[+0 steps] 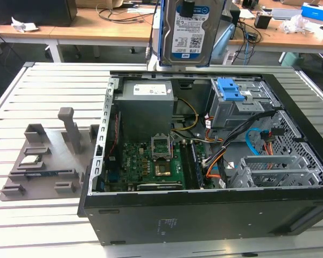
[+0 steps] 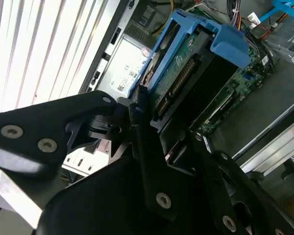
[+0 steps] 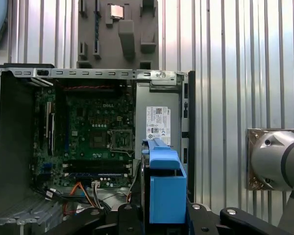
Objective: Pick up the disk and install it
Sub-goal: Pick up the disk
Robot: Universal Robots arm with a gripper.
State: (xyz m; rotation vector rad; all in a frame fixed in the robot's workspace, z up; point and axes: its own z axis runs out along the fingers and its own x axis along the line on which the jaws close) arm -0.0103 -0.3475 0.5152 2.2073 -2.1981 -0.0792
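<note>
The disk (image 1: 189,32), a silver hard drive with a white-and-blue label in a blue caddy, hangs upright in the air above the rear of the open computer case (image 1: 204,209). A black finger (image 1: 188,7) rests on its label face. In the second wrist view my gripper (image 2: 157,122) is shut on the disk (image 2: 186,63), with black fingers clamping the two flat sides near the connector end. The first wrist view looks down along the blue caddy (image 3: 164,191) onto the case's power supply (image 3: 158,122) and motherboard (image 3: 95,137).
Inside the case, a grey metal drive cage with a blue latch (image 1: 230,88) sits at the exterior view's right rear. Cables (image 1: 258,141) run beside it. A grey fixture tray (image 1: 48,156) holding a small square chip (image 1: 29,159) lies on the slatted table left of the case.
</note>
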